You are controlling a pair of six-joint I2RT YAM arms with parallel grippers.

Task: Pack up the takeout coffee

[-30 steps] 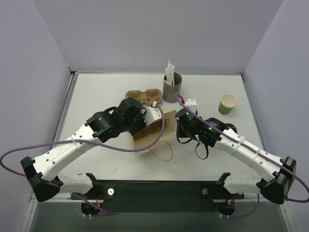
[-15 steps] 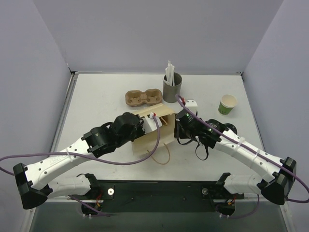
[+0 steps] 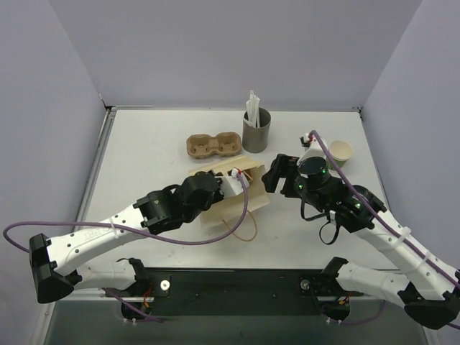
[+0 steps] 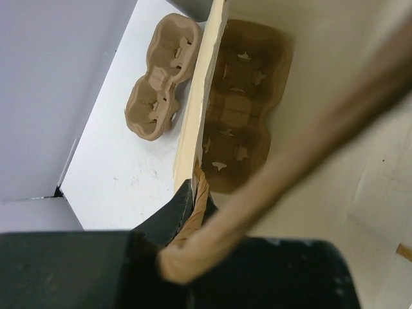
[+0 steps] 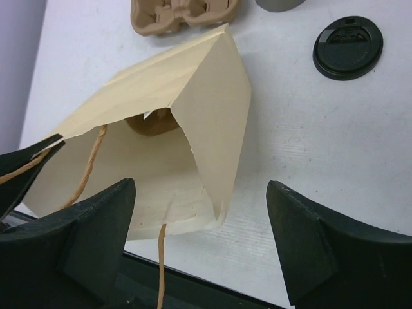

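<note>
The takeout coffee's green cup [image 3: 340, 153] stands uncovered at the right, just behind my right wrist. Its black lid [image 5: 347, 47] lies flat on the table in the right wrist view. A pale paper bag [image 3: 251, 190] lies open in the middle, with a brown cup carrier [image 4: 241, 116] inside it. My left gripper [image 3: 232, 181] is shut on the bag's rim and rope handle [image 4: 196, 199]. My right gripper [image 3: 277, 174] is open beside the bag's right corner [image 5: 222, 206], touching nothing, and its fingers [image 5: 96, 225] hold nothing.
A second brown cup carrier [image 3: 213, 145] sits on the table behind the bag. A grey cylinder with white straws [image 3: 255, 129] stands behind it to the right. A loose rope handle [image 3: 241, 228] loops toward the near edge.
My right gripper has opened and moved up. My left gripper has turned a little, and the bag's mouth now faces right.
</note>
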